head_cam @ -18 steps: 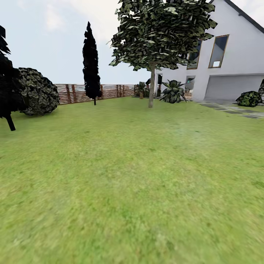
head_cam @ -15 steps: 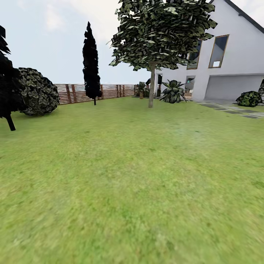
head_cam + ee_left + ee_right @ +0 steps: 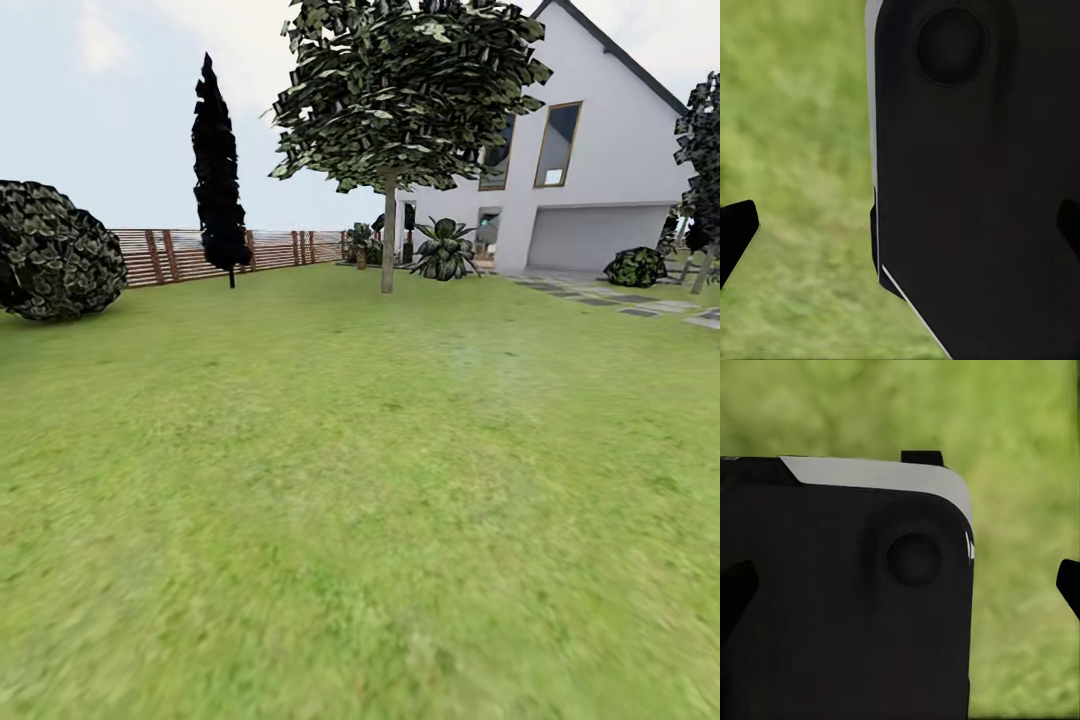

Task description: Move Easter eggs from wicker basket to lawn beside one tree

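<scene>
The whole head view has shifted, so the camera is judged to have turned rightward; the tree (image 3: 388, 240) now stands near centre across the lawn (image 3: 360, 500). No eggs or basket are sighted; searching is judged ongoing. Both grippers' fingertips are seen well apart, holding nothing.

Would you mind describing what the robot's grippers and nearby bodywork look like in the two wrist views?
Both show black fingertips at the frame edges. Between them sits a large matte-black panel with a round dimple, edged by a pale grey-white strip, over blurred green lawn.
</scene>
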Robot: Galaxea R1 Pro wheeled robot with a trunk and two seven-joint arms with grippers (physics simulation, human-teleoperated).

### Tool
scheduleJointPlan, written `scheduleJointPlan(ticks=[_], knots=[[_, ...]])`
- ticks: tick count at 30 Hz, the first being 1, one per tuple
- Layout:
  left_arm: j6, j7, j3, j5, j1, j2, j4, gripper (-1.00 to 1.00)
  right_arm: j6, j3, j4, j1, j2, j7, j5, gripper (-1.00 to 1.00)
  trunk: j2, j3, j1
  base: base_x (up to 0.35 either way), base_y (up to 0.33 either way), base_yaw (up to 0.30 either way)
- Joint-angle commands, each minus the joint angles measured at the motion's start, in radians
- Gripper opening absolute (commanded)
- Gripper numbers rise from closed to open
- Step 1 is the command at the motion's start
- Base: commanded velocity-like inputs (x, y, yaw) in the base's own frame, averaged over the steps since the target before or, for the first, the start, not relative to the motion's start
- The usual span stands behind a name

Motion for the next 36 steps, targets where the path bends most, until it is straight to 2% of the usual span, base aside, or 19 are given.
scheduleJointPlan(ticks=[1,36], knots=[[0.0,0.0,0.0,0.0,0.0,0.0,0.0,1.0,-0.004,0.0,0.001,-0.001,0.0,0.0,0.0,1.0,0.0,-0.001,0.0,0.0,0.0,-0.293],[0.0,0.0,0.0,0.0,0.0,0.0,0.0,1.0,-0.005,0.002,0.001,-0.001,0.001,0.0,0.0,1.0,0.0,-0.001,0.0,0.0,0.0,-0.294]])
